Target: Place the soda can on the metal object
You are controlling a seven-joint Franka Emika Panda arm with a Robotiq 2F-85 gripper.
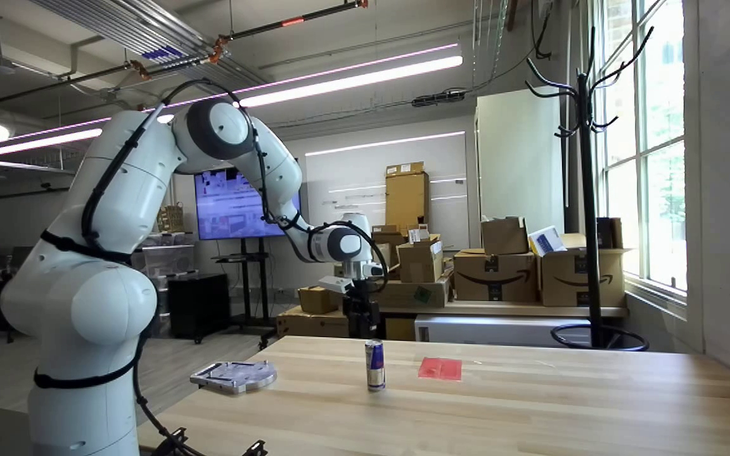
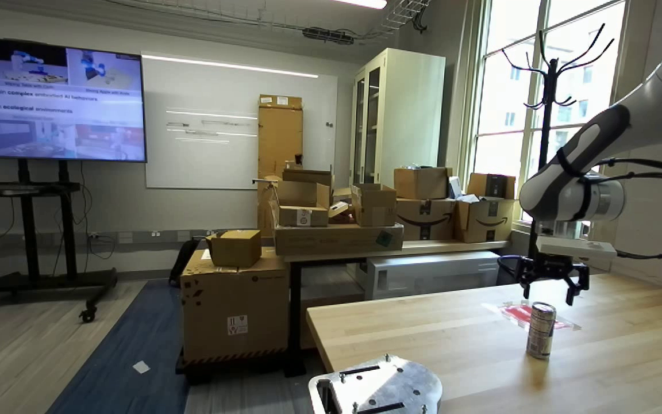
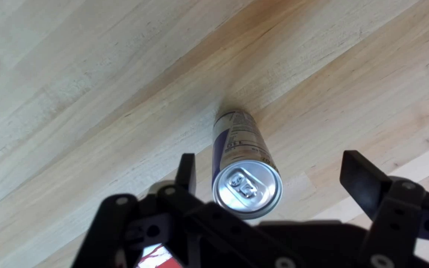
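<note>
The soda can (image 1: 375, 366) stands upright on the wooden table, with a blue and silver body and a silvery top. It also shows in an exterior view (image 2: 540, 332) and the wrist view (image 3: 242, 149). My gripper (image 2: 548, 299) is open and empty, pointing down above the table close to the can. In the wrist view, the can's top appears between the spread fingers (image 3: 269, 167), nearer the left one; no contact shows. The metal object (image 1: 235, 377), a flat silvery plate with small posts and holes, lies at the table's edge; it also shows in an exterior view (image 2: 391, 384). It is outside the wrist view.
A flat red item (image 1: 440, 368) lies taped on the table (image 1: 561, 411) near the can; it also shows in an exterior view (image 2: 518, 313). Cardboard boxes (image 1: 495, 275) stand on a bench behind the table. A black coat rack (image 1: 587, 209) stands by the window.
</note>
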